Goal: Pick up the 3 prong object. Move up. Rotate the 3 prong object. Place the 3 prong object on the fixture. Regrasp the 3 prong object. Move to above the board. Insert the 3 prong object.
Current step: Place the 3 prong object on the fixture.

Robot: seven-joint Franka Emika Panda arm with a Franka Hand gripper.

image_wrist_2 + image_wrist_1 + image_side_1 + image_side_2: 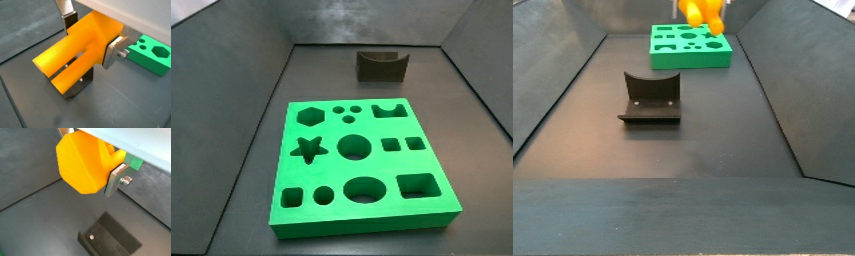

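Here the gripper (90, 54) pinches the 3 prong object (79, 56) between its two silver fingers (113, 52), one plate pressed against each side of the orange-yellow block. In both wrist views the piece fills the space between the plates; in a wrist view its faceted, tapered end (81, 164) faces the camera, and in the other its long slotted body juts out beyond the fingertips. The piece is held clear of the dark floor, touching nothing but the gripper.

In a side view the 3 prong object (702, 12) shows at the very top of the picture, hanging above the floor on the near side of the board (691, 47); the gripper itself is cut off there. A corner of the green board (149, 54) with a hexagonal cutout lies just beyond the fingers in a wrist view, lower than the piece.

The fixture (651, 98) stands on the floor well apart from the board, nearer the camera in that side view, and carries nothing. It also appears below the held piece in a wrist view (110, 240). In a side view the board (358, 165) lies flat with its cutouts unfilled, the fixture (381, 65) behind it.
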